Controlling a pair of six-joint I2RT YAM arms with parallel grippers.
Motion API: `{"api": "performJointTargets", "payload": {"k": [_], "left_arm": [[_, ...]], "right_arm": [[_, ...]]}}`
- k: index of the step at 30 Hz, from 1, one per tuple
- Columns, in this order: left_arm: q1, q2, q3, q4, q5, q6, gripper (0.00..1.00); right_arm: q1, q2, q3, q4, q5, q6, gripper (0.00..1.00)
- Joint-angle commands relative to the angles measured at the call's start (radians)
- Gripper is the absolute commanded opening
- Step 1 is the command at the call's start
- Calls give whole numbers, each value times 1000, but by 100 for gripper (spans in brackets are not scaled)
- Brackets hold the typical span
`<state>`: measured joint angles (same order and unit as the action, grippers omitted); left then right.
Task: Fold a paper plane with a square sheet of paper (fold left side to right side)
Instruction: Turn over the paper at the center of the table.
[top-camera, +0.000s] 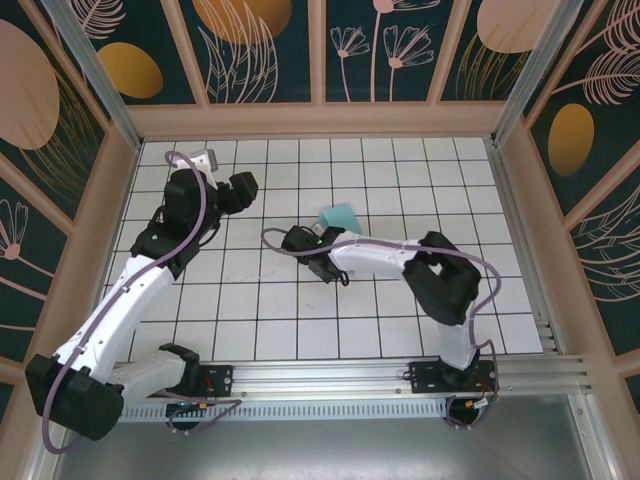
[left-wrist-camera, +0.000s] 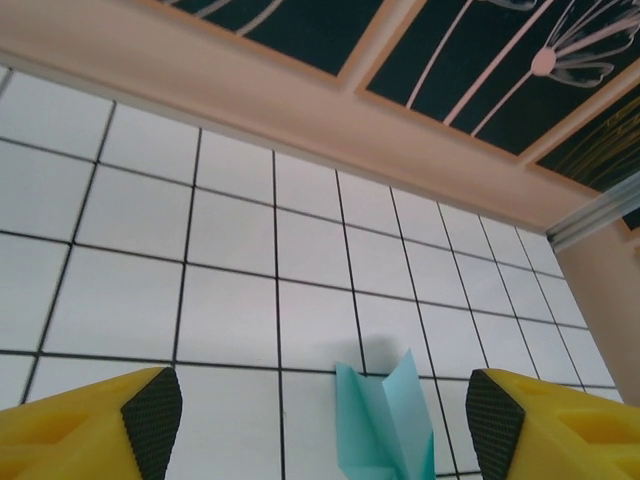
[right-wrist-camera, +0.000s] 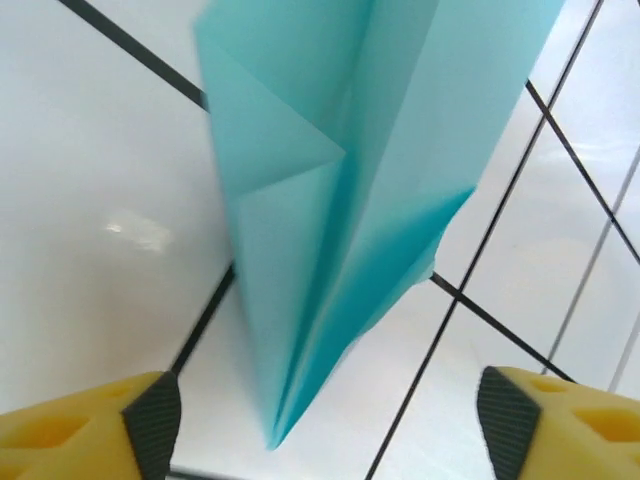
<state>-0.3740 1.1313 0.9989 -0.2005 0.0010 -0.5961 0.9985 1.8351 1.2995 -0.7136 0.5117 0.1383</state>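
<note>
On the white grid table (top-camera: 400, 320), mid-field, slightly right of centre, lies the plane (top-camera: 340, 217), on the tiles with nothing holding it. Left arm (top-camera: 130, 300) reaches up the left side, well apart from the plane. Right arm (top-camera: 380, 255) is bent across toward centre, its wrist just beside the plane. Right end effector (right-wrist-camera: 330, 425): jaws spread wide, yellow fingers with black pads (right-wrist-camera: 155, 420) at the lower corners of its wrist view, plane ahead between them but touching neither, nothing gripped. Left end effector (left-wrist-camera: 322, 430): also open and empty, aimed at the plane from a distance. Judgement: folding looks done or nearly so, and the step in hand is the right arm clearing off. To do it well, keep the jaws wide, lift or back straight away from the narrow end, and don't sweep sideways, since light paper will slide or flip on any brush from a pad. Left should hold off until the right is clear. If the last crease needs flattening, press along the centre line, not on the wings. Plane look: turquoise, slim dart, centre crease visible, triangular flap layered on one side, wings sprung partly up rather than flat, narrow tip toward the right end effector, slight blur in the right wrist view.
</note>
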Motion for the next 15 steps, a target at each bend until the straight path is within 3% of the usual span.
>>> {"api": "performJointTargets", "payload": {"k": [1,6,9,15], "left_arm": [[-4,58,-43,73,130,-52,78],[-22,193,-101,238,363,-148,73],[-89,298,-83,280,395,-159,73],[-166,529,25,320,434,-193,74]], "right_arm": [[-11,-123,-38,48,-124,27,91],[-146,-337,-154,178,-246,61,96],[-264,-463,-254,303,-354,95,99],[-535,-623,-465,569,-730,185,99]]}}
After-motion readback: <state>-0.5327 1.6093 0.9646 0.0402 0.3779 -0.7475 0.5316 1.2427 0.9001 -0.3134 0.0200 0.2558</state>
